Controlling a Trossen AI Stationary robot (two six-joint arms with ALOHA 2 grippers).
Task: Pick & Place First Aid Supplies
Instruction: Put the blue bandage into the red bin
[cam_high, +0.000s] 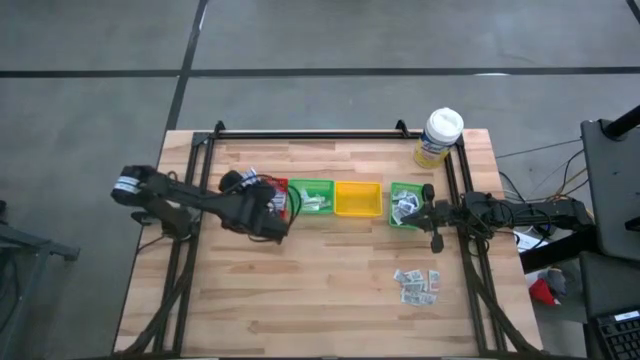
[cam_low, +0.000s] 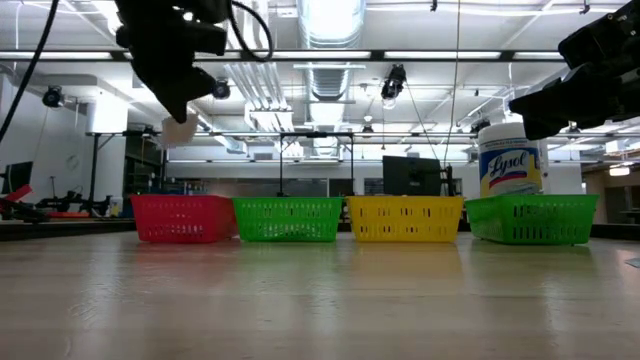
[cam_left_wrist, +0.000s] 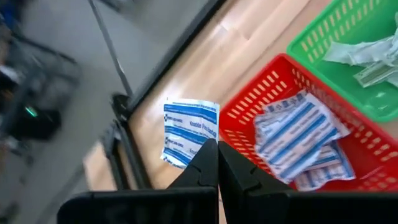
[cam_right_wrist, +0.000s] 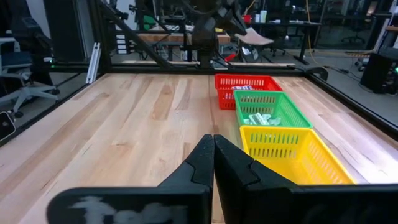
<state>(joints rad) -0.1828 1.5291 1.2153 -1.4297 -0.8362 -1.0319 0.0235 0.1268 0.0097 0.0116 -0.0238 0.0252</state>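
The left gripper (cam_left_wrist: 217, 163) hung above the red tray (cam_left_wrist: 249, 115), jaws pinched on a blue-printed packet (cam_left_wrist: 188, 130), likely to drop it among matching packets inside. The right gripper (cam_right_wrist: 213, 155) waited closed, holding nothing, beyond the yellow tray (cam_right_wrist: 292, 152).

The table (cam_high: 330, 270) is built of pale wooden planks with a smooth, faintly glossy finish; overhead lights are reflected in it in the low view. Its frame (cam_high: 300, 133) is made of matt black metal bars. The red tray (cam_left_wrist: 261, 102), the green tray (cam_right_wrist: 268, 111) and the yellow tray (cam_right_wrist: 292, 151) are moulded of shiny plastic lattice. A flat paper packet (cam_left_wrist: 188, 130), white with blue print, is seen slightly creased. The tub (cam_low: 509, 160) is formed of glossy plastic under a smooth white lid. The left gripper (cam_left_wrist: 217, 165) and the right gripper (cam_right_wrist: 213, 155) are finished in matt dark plastic.
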